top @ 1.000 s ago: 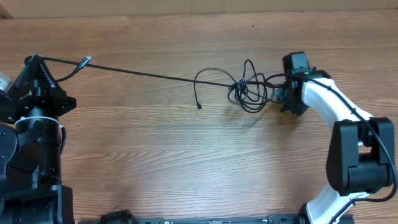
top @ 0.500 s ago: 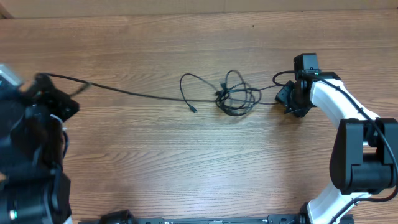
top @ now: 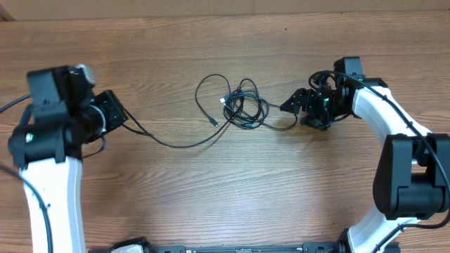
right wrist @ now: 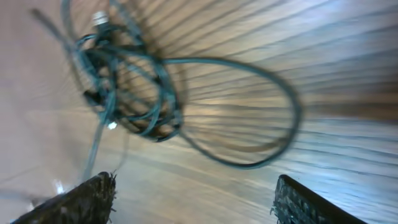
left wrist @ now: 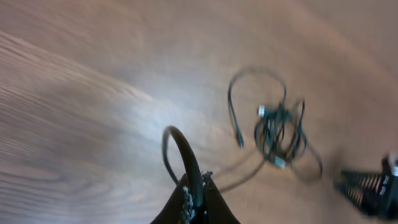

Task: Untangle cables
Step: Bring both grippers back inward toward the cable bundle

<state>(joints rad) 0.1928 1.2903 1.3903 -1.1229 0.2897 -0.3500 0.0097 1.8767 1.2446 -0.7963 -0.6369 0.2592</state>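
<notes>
The cables are thin black cords. Their knot (top: 242, 109) lies at the middle of the table, with a loose loop (top: 205, 91) to its left. One strand sags from the knot across the wood to my left gripper (top: 118, 116), which is shut on it. In the left wrist view the fingers (left wrist: 198, 190) pinch that strand, and the knot (left wrist: 277, 127) lies ahead. My right gripper (top: 294, 111) stands open just right of the knot. In the right wrist view its gripper (right wrist: 196, 183) holds nothing, and a cable loop (right wrist: 249, 112) lies on the wood beyond the fingertips.
The wooden table (top: 225, 197) runs to a far edge at the top of the overhead view. The left arm's white link (top: 49, 190) stands at the left side, the right arm's base (top: 310, 247) at the right front.
My right gripper opened and let go of the cable. My left gripper swung toward the centre with its strand, which went from taut to slack. The knot slid left.
</notes>
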